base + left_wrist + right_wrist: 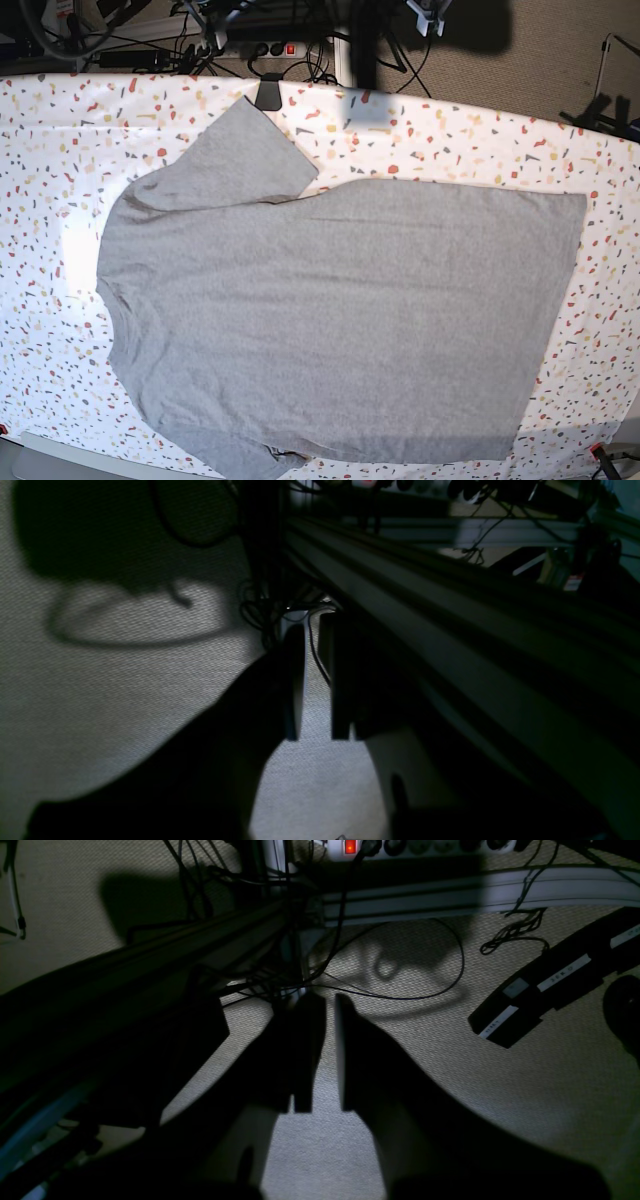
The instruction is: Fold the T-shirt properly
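Note:
The T-shirt [330, 310] lies flat on the speckled table [40, 130], plain grey side up. Its collar end points left and its hem right. One sleeve [230, 155] spreads toward the far edge, and the other bunches at the near edge. Neither wrist view shows the T-shirt. My left gripper [316, 737] hangs over carpet beside a metal rail, its fingers a narrow gap apart with nothing between them. My right gripper [325, 1109] is also over carpet, slightly open and holding nothing.
Behind the table are aluminium frame rails [450, 630], loose cables [400, 995] and a power strip [425, 846] with a lit red switch. A black labelled part [550, 985] lies on the carpet. A black clamp [268, 95] sits on the table's far edge.

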Motion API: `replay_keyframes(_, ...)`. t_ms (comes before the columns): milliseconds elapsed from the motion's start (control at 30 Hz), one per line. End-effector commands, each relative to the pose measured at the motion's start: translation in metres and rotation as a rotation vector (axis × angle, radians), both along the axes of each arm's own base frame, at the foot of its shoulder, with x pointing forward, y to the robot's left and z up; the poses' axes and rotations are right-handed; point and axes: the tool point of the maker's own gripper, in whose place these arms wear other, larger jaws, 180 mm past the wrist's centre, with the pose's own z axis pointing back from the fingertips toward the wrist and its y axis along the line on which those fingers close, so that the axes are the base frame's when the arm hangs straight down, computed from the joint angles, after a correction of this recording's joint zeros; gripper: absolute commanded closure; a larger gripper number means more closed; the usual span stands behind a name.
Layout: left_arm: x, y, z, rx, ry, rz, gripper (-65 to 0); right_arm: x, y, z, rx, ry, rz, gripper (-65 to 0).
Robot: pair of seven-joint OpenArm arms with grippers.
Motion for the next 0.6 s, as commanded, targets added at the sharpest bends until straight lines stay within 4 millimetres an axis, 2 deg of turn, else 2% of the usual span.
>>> replay_keyframes(0,-0.003,0.000,0.000,-0.006,0.004,0.005,-10.0,0.001,-0.004,0.001,0.003,-0.012,0.006,-9.4)
replay_keyframes(233,-0.007,-0.001,0.000,-0.008,0.024,-0.002,-10.0,-0.014,-0.007,0.000,-0.005,0.057,0.138,-9.4)
replay_keyframes(567,-0.007,-0.003,0.000,-0.010,0.024,-0.002,-10.0,-0.017,-0.007,0.000,-0.004,0.072,0.138,-9.4)
